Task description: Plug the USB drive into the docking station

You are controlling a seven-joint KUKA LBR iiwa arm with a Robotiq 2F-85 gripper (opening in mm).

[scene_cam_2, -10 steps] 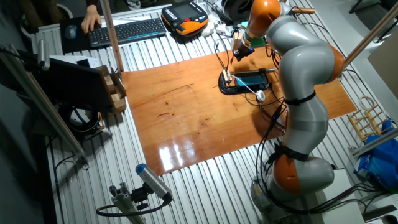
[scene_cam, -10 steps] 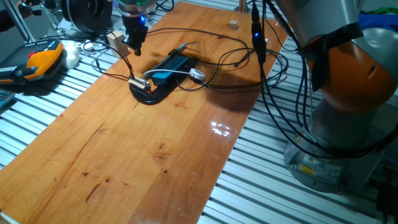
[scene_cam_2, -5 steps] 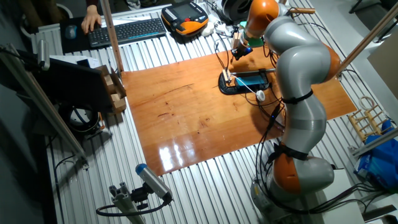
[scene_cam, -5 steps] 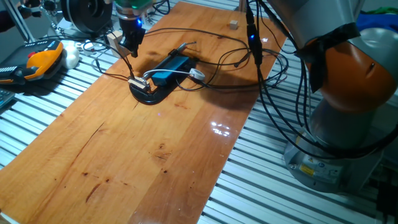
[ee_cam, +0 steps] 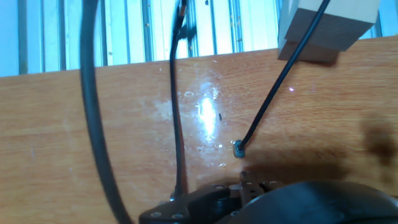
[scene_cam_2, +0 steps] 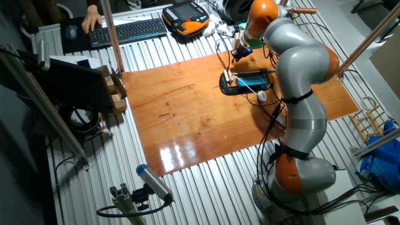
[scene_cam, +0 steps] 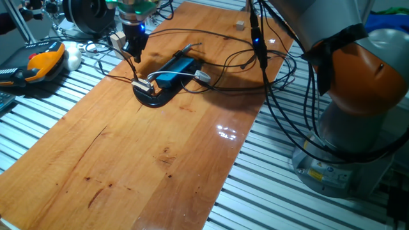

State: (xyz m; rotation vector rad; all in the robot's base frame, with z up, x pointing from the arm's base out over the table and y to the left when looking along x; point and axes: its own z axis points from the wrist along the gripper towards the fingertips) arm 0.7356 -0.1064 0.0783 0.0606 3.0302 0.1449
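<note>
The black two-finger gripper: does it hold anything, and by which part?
Cannot tell. The gripper hangs near the flat bright-blue docking station; its fingertips are too small to judge.

Wooden tabletop [scene_cam: 160,147] laid on ribbed metal bench [scene_cam: 268,191]; orange-and-black handheld unit [scene_cam: 39,62] on bench at far left, beside white object [scene_cam: 75,59]; small wooden block [scene_cam: 240,25] on far edge of tabletop; black keyboard [scene_cam_2: 125,31] at far left in other fixed view, person's hand [scene_cam_2: 92,19] resting on it; blue bag [scene_cam_2: 381,159] at right edge, near wooden rack [scene_cam_2: 369,122].
</note>
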